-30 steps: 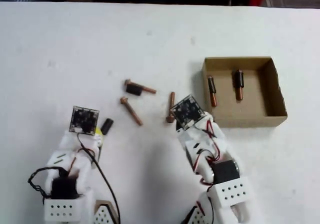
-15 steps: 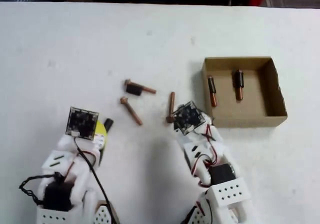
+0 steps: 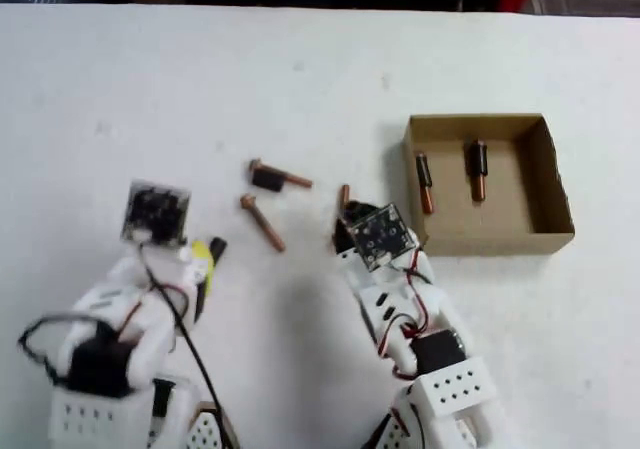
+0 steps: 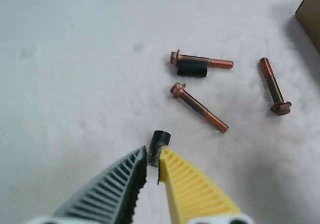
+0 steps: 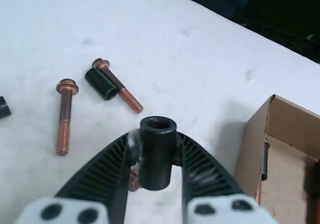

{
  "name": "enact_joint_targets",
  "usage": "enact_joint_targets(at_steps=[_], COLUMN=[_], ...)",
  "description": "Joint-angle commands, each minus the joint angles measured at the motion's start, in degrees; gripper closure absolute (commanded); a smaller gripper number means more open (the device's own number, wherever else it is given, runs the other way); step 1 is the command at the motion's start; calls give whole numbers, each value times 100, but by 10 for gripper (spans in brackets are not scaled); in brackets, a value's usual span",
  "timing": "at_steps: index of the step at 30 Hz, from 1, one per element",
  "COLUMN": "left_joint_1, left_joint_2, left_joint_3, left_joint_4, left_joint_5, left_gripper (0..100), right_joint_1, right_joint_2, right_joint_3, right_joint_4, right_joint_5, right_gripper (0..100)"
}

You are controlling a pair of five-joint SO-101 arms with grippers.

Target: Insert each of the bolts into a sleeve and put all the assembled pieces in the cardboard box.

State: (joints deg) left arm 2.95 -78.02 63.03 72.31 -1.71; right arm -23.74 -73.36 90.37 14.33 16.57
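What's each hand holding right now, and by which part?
Left hand holds nothing; right hand grips a black sleeve around its middle.

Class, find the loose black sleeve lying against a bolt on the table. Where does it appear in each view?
High view: sleeve mid-table, left of the cardboard box, against a bolt.
Left wrist view: sleeve alongside that bolt's shank, near its head.
Right wrist view: sleeve beside the same bolt's head end.
Shared landmark: that touching bolt.
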Motion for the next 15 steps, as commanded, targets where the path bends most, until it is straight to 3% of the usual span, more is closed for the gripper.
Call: enact_joint_targets(at_steps=[1, 7, 15], left_joint_1=[303, 549, 716], left_joint_2=[1262, 2958, 4980], left_joint_3=[-668, -1152, -2295], left_joint_4=[-220, -791, -897], left_joint_5=[79, 149, 1152], left_gripper=[921, 919, 917], right_joint_1=[-171, -163, -198], right_joint_2=[-75, -110, -119], right_joint_3=[-62, 18, 343], right_joint_4=[-171, 22, -646], right_joint_5=[-53, -35, -53], right_gripper=[982, 982, 982])
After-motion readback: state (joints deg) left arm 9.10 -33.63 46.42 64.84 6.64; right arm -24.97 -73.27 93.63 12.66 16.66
